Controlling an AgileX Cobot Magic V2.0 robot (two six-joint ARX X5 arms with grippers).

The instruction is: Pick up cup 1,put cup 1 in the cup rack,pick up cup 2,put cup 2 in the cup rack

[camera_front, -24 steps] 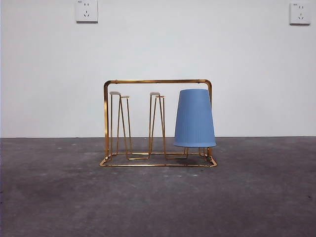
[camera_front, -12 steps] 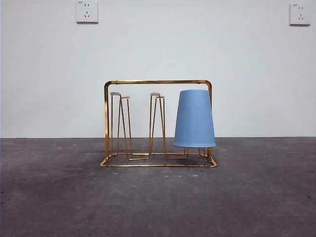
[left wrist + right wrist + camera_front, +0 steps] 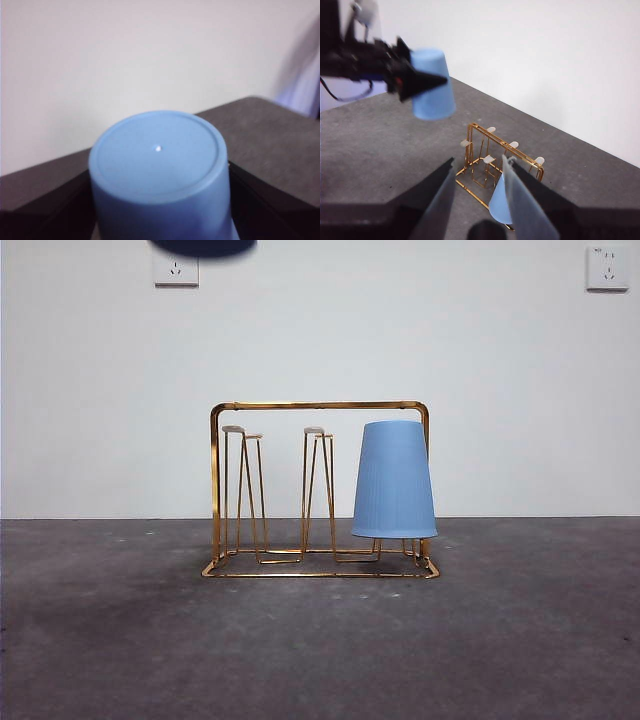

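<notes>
The gold wire cup rack [image 3: 318, 405] stands mid-table. One light blue cup [image 3: 394, 480] sits upside down on its right-hand peg; the other pegs are bare. My left gripper [image 3: 160, 205] is shut on a second light blue cup [image 3: 159, 165], held upside down, bottom facing the camera. The right wrist view shows that cup [image 3: 433, 85] in the left gripper [image 3: 417, 80], high above and to one side of the rack [image 3: 470, 137]. Its dark edge [image 3: 203, 246] shows at the front view's top. My right gripper [image 3: 478, 161] is open and empty, high above the racked cup [image 3: 499, 202].
The dark grey table [image 3: 320, 650] runs to a white wall with two sockets [image 3: 176, 268] [image 3: 608, 267]. The left arm's body and cable [image 3: 350, 60] hang over the table's far side in the right wrist view.
A dark blue shape, the held cup, has come into the top left of the front view. The rack and the racked cup have not moved.
</notes>
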